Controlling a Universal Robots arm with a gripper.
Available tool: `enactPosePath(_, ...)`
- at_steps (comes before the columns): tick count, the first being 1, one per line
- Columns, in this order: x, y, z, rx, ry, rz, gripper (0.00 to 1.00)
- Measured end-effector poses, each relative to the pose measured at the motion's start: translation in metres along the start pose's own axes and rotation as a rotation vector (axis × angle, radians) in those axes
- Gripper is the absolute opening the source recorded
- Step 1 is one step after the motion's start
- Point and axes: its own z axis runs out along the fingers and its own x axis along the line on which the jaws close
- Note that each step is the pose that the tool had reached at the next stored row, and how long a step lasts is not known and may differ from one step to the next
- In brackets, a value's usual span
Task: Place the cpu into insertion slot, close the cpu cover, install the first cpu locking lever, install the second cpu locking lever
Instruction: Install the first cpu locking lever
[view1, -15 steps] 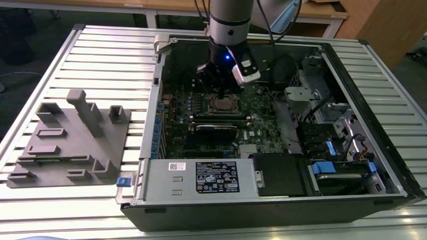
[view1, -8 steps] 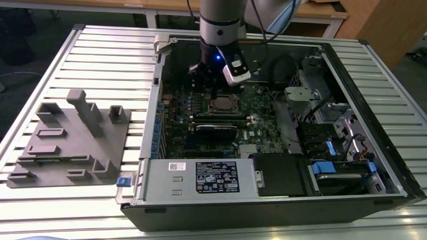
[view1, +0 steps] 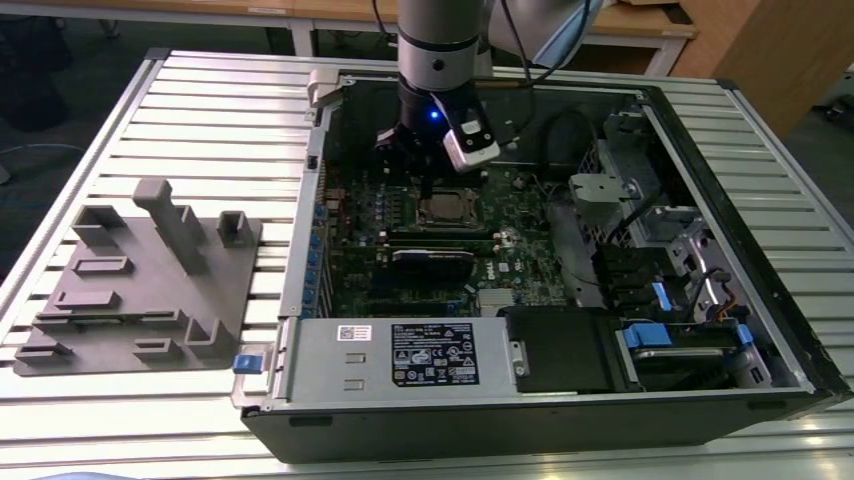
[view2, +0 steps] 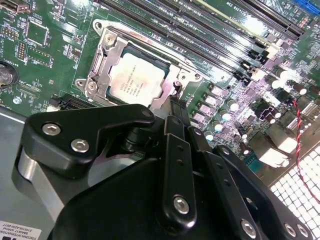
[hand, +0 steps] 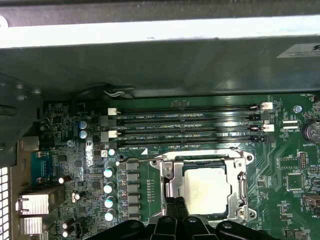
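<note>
The case (view1: 534, 430) lies open on the table (view1: 200, 110), holding the green motherboard (view1: 360, 200), a labelled power supply (view1: 400, 350) along its near edge and drive bays toward the exterior view's right. Outside the case, at the exterior view's left, a grey fixture block (view1: 147, 280) sits on the table.

The cpu (view2: 137, 80) lies flat in the insertion slot (view1: 424, 210) on the motherboard, silver top up. The cpu cover (view2: 102, 60) is folded down over it, and its frame rings the chip in both wrist views. Four long memory slots (hand: 190, 125) run just beside the slot.

The arm reaches down into the case. The gripper (view2: 175, 102) is over the edge of the slot, its fingers pressed together with nothing seen between them. Whether the tips touch the cover's rim cannot be told.
</note>
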Motion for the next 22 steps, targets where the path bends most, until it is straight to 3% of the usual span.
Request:
enactPosePath(8,-0.0001,0.0001,-0.0025,0.0001,0.0,0.0,0.11)
enactPosePath(16,-0.0003,0.0003,-0.0115,-0.001,-0.0008,0.0,0.11)
enactPosePath(22,-0.0003,0.0004,-0.0117,-0.0011,-0.0009,0.0,0.11)
